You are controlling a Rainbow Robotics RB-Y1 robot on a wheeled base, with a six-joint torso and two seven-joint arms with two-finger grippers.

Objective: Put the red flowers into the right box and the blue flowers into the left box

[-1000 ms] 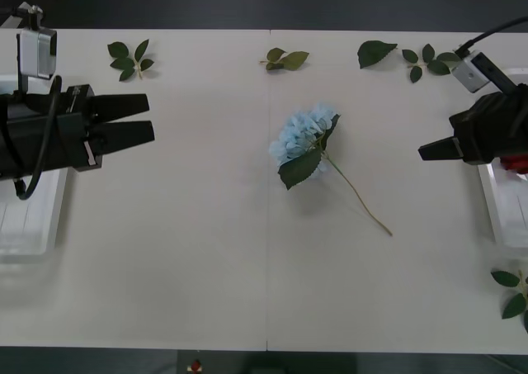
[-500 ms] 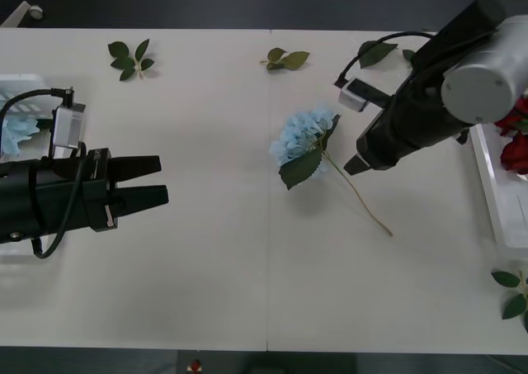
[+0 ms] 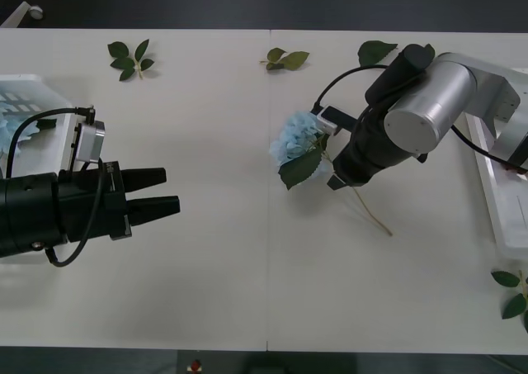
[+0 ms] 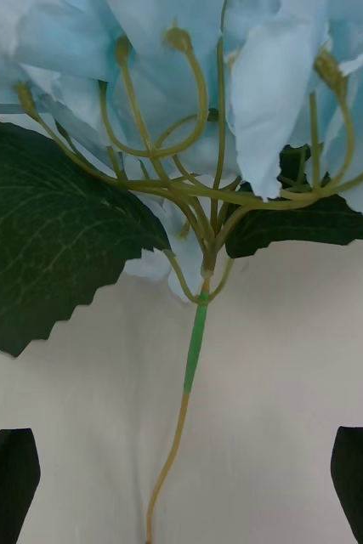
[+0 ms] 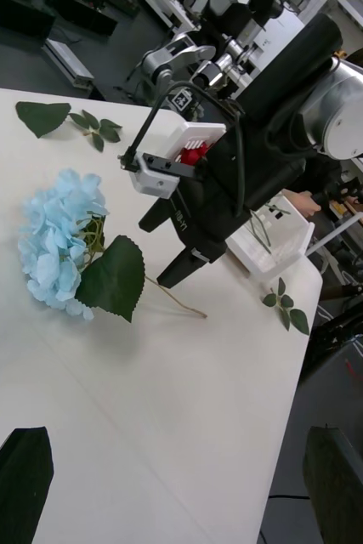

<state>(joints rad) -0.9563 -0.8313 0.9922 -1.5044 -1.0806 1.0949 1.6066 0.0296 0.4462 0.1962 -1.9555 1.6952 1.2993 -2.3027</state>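
At mid-table my right gripper (image 3: 333, 181) hangs released astride the blue flower's (image 3: 299, 136) thin stem (image 4: 195, 344), which could slip or roll aside as I close, while my left gripper (image 3: 169, 191) waits open nearby.

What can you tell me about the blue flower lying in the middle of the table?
The blue flower is a puffy cluster of pale sky-blue petals that look like fabric, with two dark green toothed leaves and a thin stem running green to tan. It lies flat on the white table, bloom toward the far side, stem trailing toward the robot. The right gripper is open above the stem, just below the bloom, not gripping it.
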